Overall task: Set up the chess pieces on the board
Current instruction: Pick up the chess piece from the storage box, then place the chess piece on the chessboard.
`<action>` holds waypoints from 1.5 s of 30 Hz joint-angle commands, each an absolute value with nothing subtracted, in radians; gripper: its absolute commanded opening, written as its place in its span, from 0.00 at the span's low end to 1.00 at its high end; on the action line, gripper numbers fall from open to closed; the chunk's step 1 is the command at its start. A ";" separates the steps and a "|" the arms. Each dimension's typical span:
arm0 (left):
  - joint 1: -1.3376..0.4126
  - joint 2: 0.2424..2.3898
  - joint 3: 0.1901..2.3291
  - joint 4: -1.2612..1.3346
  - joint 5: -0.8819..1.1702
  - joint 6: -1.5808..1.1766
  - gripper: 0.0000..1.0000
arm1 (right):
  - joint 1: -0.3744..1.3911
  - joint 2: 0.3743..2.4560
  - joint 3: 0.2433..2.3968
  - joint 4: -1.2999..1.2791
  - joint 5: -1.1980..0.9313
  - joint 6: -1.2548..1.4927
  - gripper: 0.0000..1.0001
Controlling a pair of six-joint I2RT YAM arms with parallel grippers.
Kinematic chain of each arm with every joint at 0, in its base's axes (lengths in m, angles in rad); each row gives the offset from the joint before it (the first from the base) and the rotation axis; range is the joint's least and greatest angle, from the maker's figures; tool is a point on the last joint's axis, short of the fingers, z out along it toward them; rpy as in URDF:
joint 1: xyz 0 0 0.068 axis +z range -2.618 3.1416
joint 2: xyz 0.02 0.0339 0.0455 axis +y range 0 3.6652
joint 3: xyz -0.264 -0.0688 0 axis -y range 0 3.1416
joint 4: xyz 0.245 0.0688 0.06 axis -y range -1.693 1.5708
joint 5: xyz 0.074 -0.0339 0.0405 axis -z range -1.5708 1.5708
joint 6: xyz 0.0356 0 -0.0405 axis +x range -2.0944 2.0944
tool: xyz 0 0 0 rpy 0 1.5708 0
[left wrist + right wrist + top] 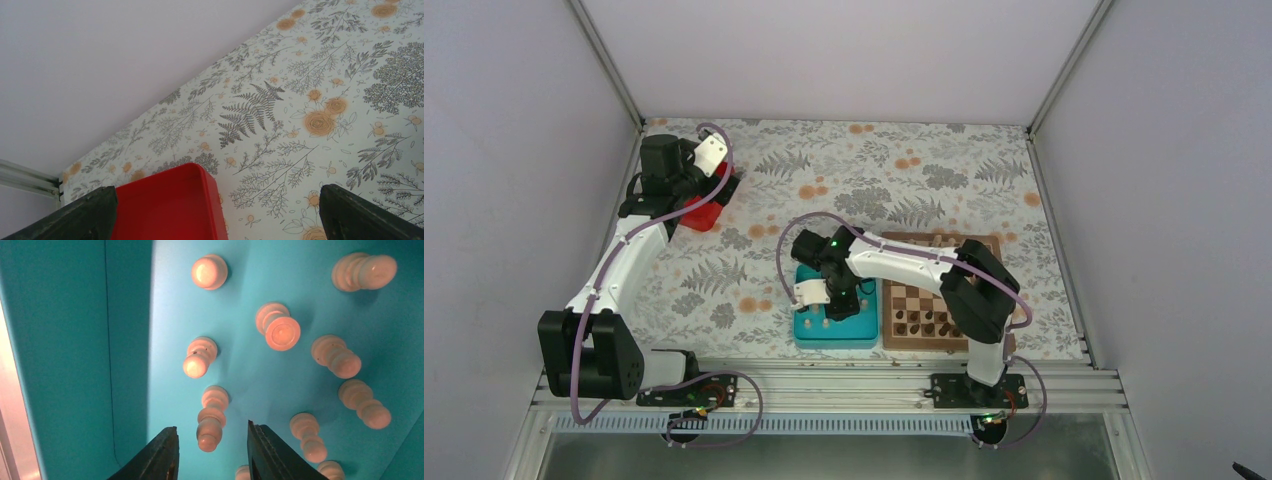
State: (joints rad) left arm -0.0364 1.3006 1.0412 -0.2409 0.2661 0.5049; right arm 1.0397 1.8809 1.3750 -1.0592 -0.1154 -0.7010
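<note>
On your bench, the board sits just right of the teal tray. The pale chess pieces are scattered on that tray's floor, directly beneath your right hand. That hand is partly open, its fingers on either side of one of them without touching it. Your left hand is spread wide, holds nothing and hovers over a red tray.

I log pale pieces, scattered apart in the teal tray; checkered board flat, just beside it.
</note>
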 commanded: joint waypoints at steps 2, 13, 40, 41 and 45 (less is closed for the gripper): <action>-0.034 1.307 1.036 -0.228 0.281 0.502 1.00 | 1.047 1.894 1.348 -1.031 -0.105 -0.683 0.35; -0.034 1.315 1.038 -0.224 0.284 0.501 1.00 | 1.046 1.898 1.329 -0.998 -0.099 -0.677 0.21; -0.034 1.304 1.033 -0.221 0.276 0.499 1.00 | 0.613 1.672 1.486 -1.141 -0.057 -0.768 0.12; -0.034 1.304 1.035 -0.221 0.277 0.500 1.00 | 0.576 1.672 1.485 -1.139 -0.060 -0.782 0.12; -0.034 1.304 1.035 -0.221 0.275 0.499 1.00 | 0.443 1.674 1.483 -1.127 -0.065 -0.832 0.12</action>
State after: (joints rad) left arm -0.0364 1.3052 1.0412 -0.2405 0.2665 0.5049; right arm 0.5304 1.6745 1.4853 -1.1107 -0.0689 -0.7593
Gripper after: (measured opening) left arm 0.999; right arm 0.126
